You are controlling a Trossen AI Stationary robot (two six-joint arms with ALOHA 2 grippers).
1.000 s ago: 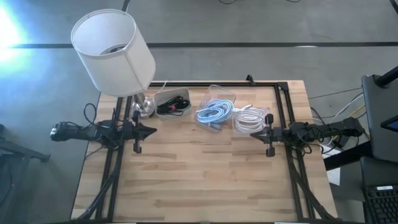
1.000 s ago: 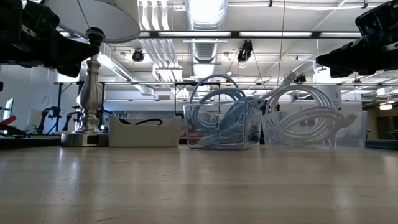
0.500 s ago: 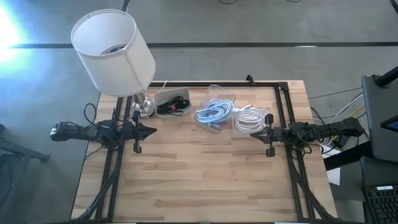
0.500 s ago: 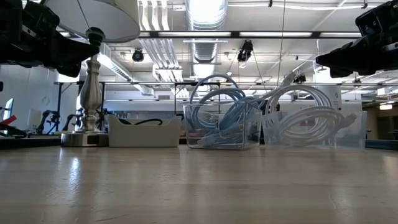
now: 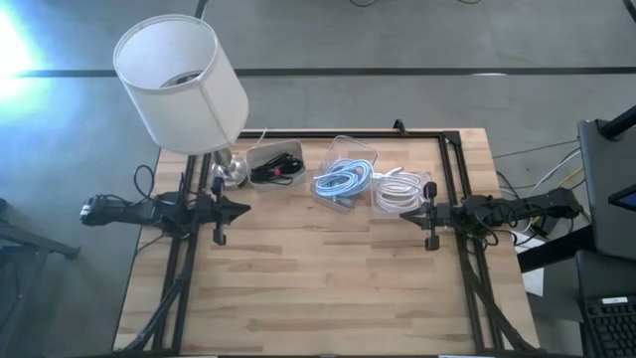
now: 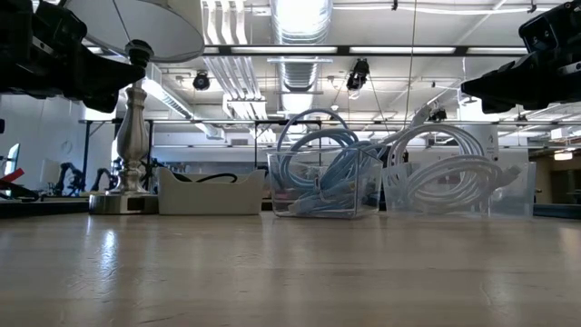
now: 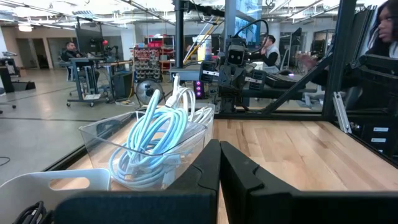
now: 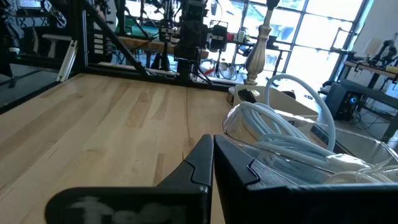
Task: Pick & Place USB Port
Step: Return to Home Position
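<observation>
No USB port shows on its own. Three bins stand in a row at the table's far side: a white bin (image 5: pixel 275 164) with black cables, a clear bin (image 5: pixel 345 179) with coiled blue cable (image 7: pixel 152 140), and a clear bin (image 5: pixel 399 192) with coiled white cable (image 8: pixel 292 140). My left gripper (image 5: pixel 248 209) hangs shut above the table's left edge, pointing level toward the right, just near of the white bin. My right gripper (image 5: pixel 407 215) hangs shut above the right edge, pointing level toward the left, beside the white-cable bin. Neither gripper holds anything.
A lamp with a white shade (image 5: pixel 181 80) stands on its metal base (image 5: pixel 231 169) at the far left corner, beside the white bin. Black frame rails (image 5: pixel 452 179) run along the table's sides and far edge. The wooden tabletop (image 5: pixel 328 278) stretches from the bins to the near edge.
</observation>
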